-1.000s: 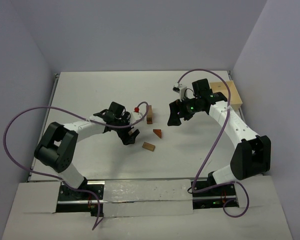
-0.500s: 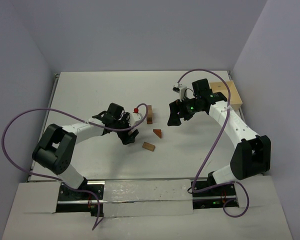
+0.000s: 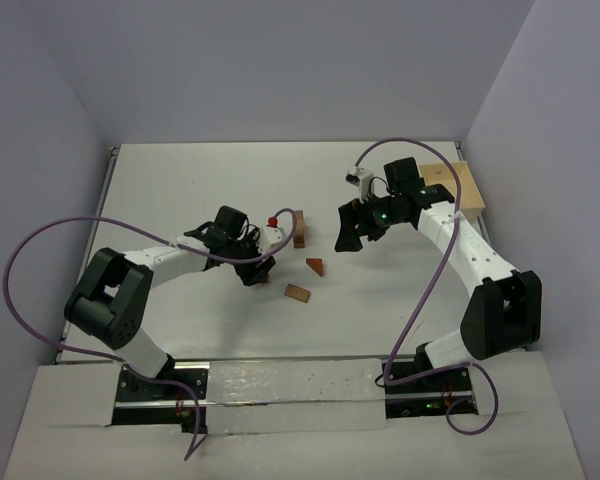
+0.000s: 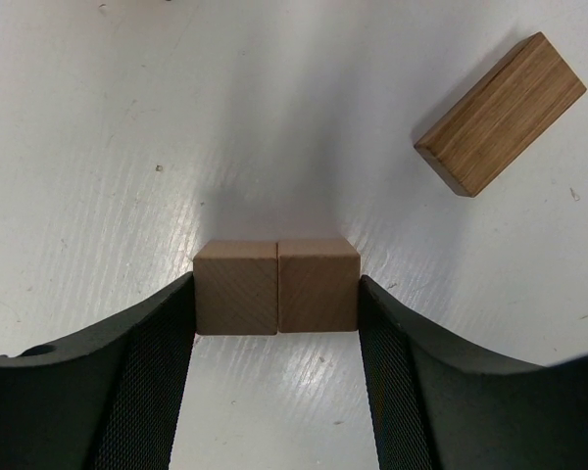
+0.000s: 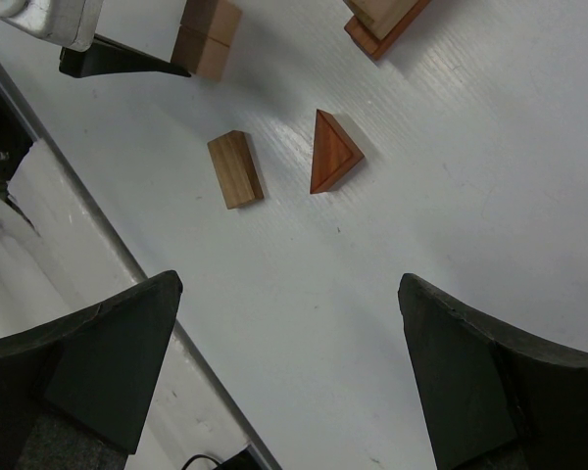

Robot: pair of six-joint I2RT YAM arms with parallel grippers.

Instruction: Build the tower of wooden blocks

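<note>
In the left wrist view my left gripper (image 4: pixel 276 299) is shut on two tan wooden cubes (image 4: pixel 276 287). They sit side by side on the table, and each finger presses an outer face. In the top view this gripper (image 3: pixel 256 268) is left of the loose blocks. A brown bar (image 4: pixel 500 113) lies to its far right; it also shows in the top view (image 3: pixel 298 292). A reddish triangular wedge (image 3: pixel 315 266) lies flat near it. A small stack of brown blocks (image 3: pixel 299 238) stands behind them. My right gripper (image 3: pixel 350 236) is open and empty, raised right of the stack.
A larger pale wooden box (image 3: pixel 459 189) stands at the table's right edge behind the right arm. In the right wrist view the wedge (image 5: pixel 331 152), the bar (image 5: pixel 235 169) and the two cubes (image 5: pixel 208 37) lie ahead of the open gripper (image 5: pixel 289 294).
</note>
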